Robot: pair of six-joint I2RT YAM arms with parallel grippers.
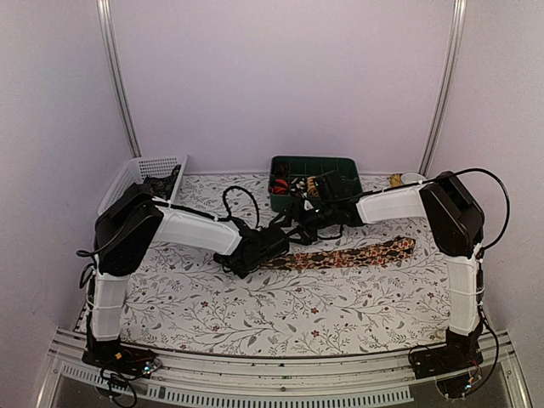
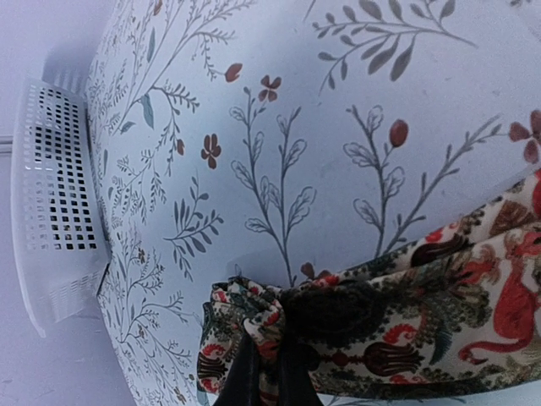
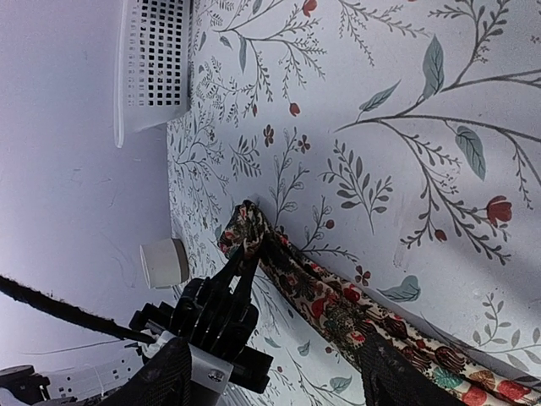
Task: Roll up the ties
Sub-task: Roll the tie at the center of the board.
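Left claw (image 2: 262,376) is clenched on the bunched end of the tie (image 2: 423,309), the fabric puckered around its tips. From that grip the patterned strip runs off to the claw's right, flat and nearly straight on the bench (image 2: 338,101). Just beyond the left claw, over the strip's first stretch, hangs the right claw (image 3: 279,372). It is released, its fingers (image 3: 165,372) set wide, with the tie passing beneath them and nothing held.

The step in hand looks like starting the roll from the pinched end. To do it well, the left claw would keep its pinch firm and turn so the fabric wraps over itself with both edges lined up, not skewed into a cone. The right claw would best come down on the strip close beside the left one, pressing lightly for tension while letting cloth feed as the roll grows. Lifting too high risks twisting the loose length, and dragging risks rucking it.

Counted:
- two claws
- one tie laid out
- one white basket (image 1: 140,177), behind and left of the left claw
- one green tray (image 1: 316,159), beyond the right claw, holding coloured bundles (image 1: 293,185) that are likely ties already rolled but too small to number
- one small white cup (image 1: 413,178), well off to the right claw's right
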